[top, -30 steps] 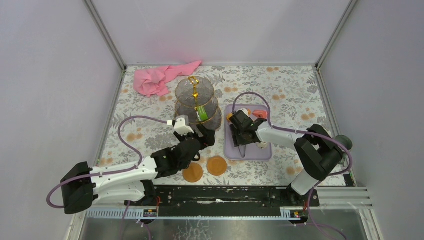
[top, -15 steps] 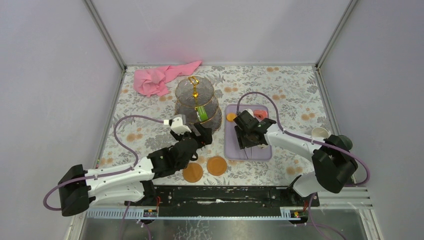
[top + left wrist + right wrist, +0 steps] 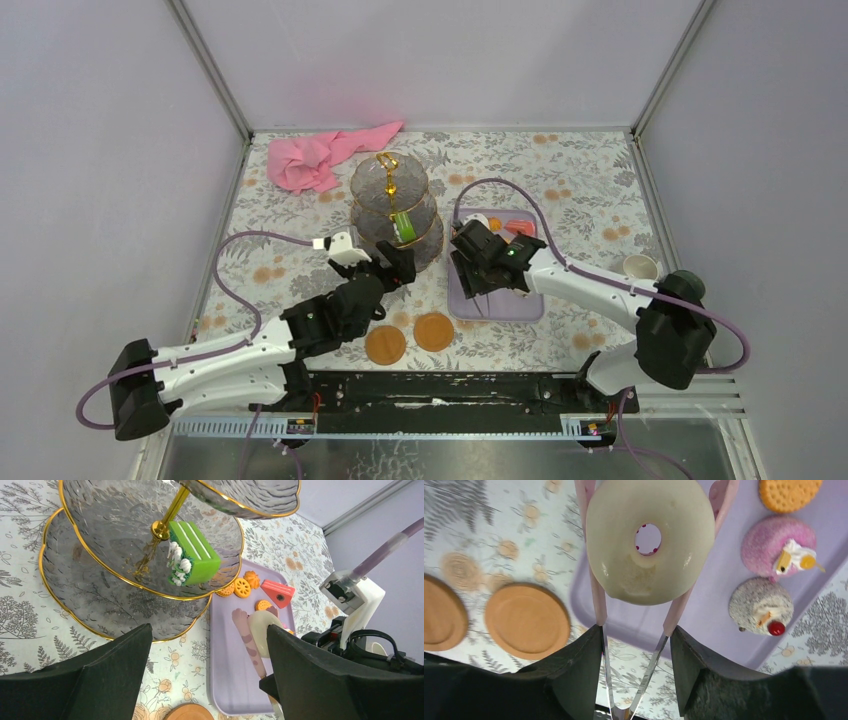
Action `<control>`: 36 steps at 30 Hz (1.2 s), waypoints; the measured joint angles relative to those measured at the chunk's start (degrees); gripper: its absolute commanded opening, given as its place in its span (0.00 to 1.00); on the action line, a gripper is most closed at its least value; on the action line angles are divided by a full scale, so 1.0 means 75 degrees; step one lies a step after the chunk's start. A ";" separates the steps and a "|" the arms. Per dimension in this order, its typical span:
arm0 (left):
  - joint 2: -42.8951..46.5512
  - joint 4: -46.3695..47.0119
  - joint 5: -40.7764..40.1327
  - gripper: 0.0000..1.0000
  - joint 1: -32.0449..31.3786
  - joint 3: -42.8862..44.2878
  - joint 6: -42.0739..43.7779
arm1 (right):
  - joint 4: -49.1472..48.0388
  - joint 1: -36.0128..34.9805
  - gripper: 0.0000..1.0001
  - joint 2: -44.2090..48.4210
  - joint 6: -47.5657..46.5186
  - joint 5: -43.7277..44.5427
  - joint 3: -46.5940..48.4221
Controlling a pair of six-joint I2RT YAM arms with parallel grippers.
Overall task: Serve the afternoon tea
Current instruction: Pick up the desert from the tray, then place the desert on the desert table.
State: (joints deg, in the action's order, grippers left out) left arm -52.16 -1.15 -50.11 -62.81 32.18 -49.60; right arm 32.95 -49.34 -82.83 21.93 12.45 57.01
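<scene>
The three-tier glass stand (image 3: 393, 205) with a gold stem stands mid-table, a green cake (image 3: 192, 555) on its middle tier. My left gripper (image 3: 395, 262) hovers open and empty just in front of the stand's bottom tier (image 3: 100, 615). Over the left part of the lilac tray (image 3: 520, 305), my right gripper (image 3: 635, 632) is shut on the pink tongs (image 3: 596, 595). The tongs pinch a cream doughnut (image 3: 650, 540) held above the tray. Two cupcakes (image 3: 776, 542) and an orange biscuit (image 3: 788, 492) lie on the tray. A cream mug (image 3: 640, 267) stands at the right.
Two orange round coasters (image 3: 385, 345) lie near the front edge between the arms. A pink cloth (image 3: 315, 155) is bunched at the back left. A red cake slice (image 3: 277, 592) and small orange biscuits (image 3: 242, 586) sit at the tray's far end.
The right arm's elbow swung out to the right, uncovering the cream mug, while its gripper stayed over the tray with the tongs. The left gripper drifted slightly left and back.
</scene>
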 measured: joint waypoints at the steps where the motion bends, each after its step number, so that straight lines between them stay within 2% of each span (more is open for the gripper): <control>1: 0.0041 -0.0020 -0.0017 0.92 0.0003 0.0003 0.0009 | 0.0023 -0.0058 0.43 -0.0044 0.0000 -0.0003 0.0131; 21: 0.0740 -0.0370 -0.0306 0.94 0.0099 0.0079 0.0207 | -0.0082 -0.0647 0.42 -0.1918 -0.0003 -0.0023 0.1929; 36: 0.1032 -0.0350 -0.0405 0.94 0.0149 0.0079 0.0420 | -0.0274 -0.0775 0.40 -0.2719 -0.0079 -0.0009 0.2468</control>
State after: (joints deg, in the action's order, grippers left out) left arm -44.42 -3.77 -53.15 -61.69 32.77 -46.46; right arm 30.89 -55.16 -103.22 21.34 12.38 75.53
